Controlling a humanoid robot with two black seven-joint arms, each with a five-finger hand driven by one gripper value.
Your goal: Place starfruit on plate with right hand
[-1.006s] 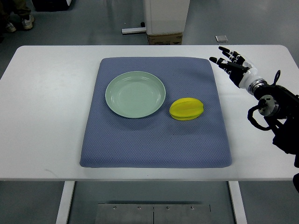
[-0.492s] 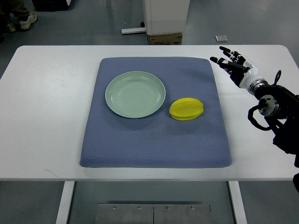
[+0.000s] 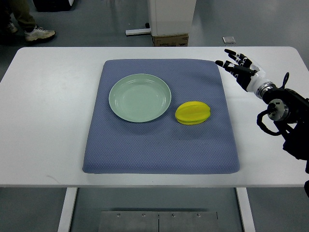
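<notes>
The right hand (image 3: 240,70) has black jointed fingers (image 3: 231,52) with pale bands at the knuckles and a white palm shell. Behind it sits a silver wrist ring, then a black forearm carrying a round grey disc and looped black cables.

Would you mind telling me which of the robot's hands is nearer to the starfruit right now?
The right. The right hand, fingers spread and empty, hovers past the mat's far right corner, up and right of the starfruit. The left hand is out of view.
</notes>
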